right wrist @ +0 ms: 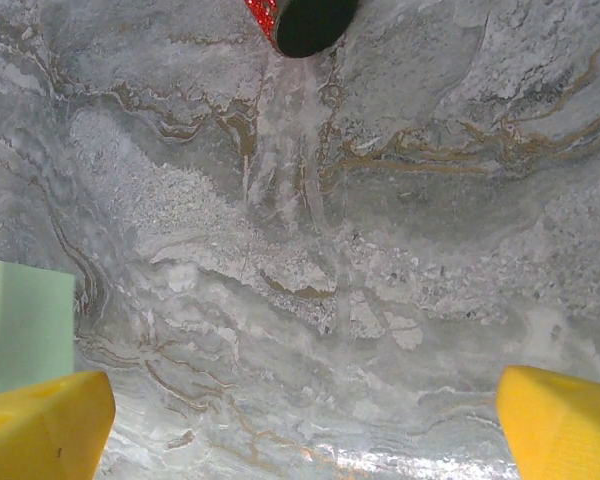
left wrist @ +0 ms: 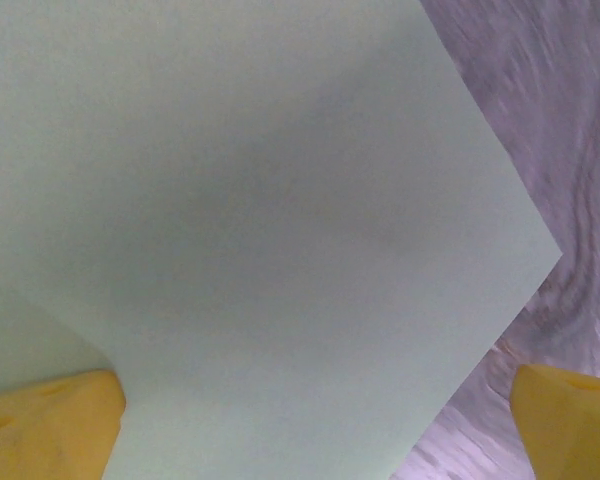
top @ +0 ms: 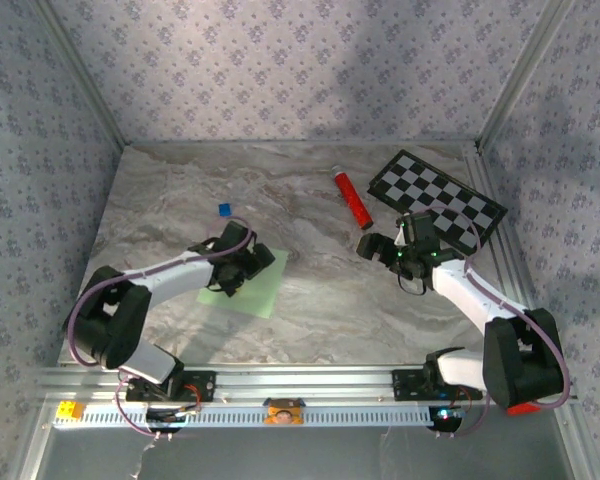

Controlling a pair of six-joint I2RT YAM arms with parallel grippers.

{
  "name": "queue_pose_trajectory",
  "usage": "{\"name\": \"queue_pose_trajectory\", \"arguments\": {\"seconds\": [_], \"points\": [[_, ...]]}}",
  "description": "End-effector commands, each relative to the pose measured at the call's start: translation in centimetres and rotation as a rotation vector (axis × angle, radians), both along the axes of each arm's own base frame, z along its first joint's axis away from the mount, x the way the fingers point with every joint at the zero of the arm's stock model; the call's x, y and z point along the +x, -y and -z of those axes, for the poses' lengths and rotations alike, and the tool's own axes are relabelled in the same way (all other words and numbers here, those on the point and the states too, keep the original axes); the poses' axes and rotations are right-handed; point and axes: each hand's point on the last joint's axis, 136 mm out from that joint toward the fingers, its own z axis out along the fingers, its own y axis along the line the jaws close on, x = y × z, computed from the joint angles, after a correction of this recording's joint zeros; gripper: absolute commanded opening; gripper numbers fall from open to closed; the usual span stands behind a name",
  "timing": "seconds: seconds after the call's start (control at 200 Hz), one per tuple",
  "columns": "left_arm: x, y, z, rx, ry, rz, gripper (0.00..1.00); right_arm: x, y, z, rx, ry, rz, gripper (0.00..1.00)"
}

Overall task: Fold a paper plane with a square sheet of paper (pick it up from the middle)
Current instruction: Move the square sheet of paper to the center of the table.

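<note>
The square sheet of paper [top: 257, 294] lies flat on the marble table, left of centre, pale green and unfolded. My left gripper [top: 236, 268] hovers over its far part, jaws open. In the left wrist view the sheet [left wrist: 260, 220] spreads under the gripper [left wrist: 315, 430], with both yellow fingertips [left wrist: 50, 425] wide apart and nothing between them. My right gripper [top: 395, 250] stands open over bare table to the right of the sheet. In its wrist view the gripper [right wrist: 305, 430] is empty, and a corner of the green sheet [right wrist: 25, 320] shows at the left edge.
A red tube [top: 352, 197] lies at the back centre, its dark end [right wrist: 305, 18] just ahead of my right gripper. A black-and-white checkerboard [top: 437, 200] sits at the back right. A tiny blue square [top: 223, 210] rests behind the left gripper. Patterned walls enclose the table [top: 320, 300].
</note>
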Motion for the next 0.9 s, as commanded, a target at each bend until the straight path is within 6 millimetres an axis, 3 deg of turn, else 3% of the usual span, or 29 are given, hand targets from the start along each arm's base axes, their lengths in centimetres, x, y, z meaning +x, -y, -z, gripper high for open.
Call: {"name": "queue_pose_trajectory", "arguments": {"seconds": [0.0,0.115,0.215,0.405,0.555,0.895], "points": [[-1.5,0.4,-0.1,0.066,-0.074,0.013,1.0,-0.7,-0.1,0.1,0.018,-0.026,0.016,1.0],[0.2,-0.6,-2.8,0.193,0.02,0.15,1.0,-0.6,-0.8,-0.9,0.051,0.019,-0.011,1.0],[1.1,-1.3,-3.7,0.259,0.047,0.31,1.0,-0.5,-1.3,-2.1,0.077,0.063,-0.035,1.0],[1.5,-1.7,-2.4,0.2,0.0,0.532,1.0,-0.2,-2.6,-3.7,0.109,0.114,-0.087,1.0],[1.5,-1.7,-1.3,0.167,-0.033,0.612,1.0,-0.2,-3.3,-3.9,0.108,0.131,-0.102,1.0],[0.3,-1.6,2.1,0.121,-0.155,0.47,1.0,-0.5,-3.3,-3.2,0.087,0.101,-0.092,1.0]]}}
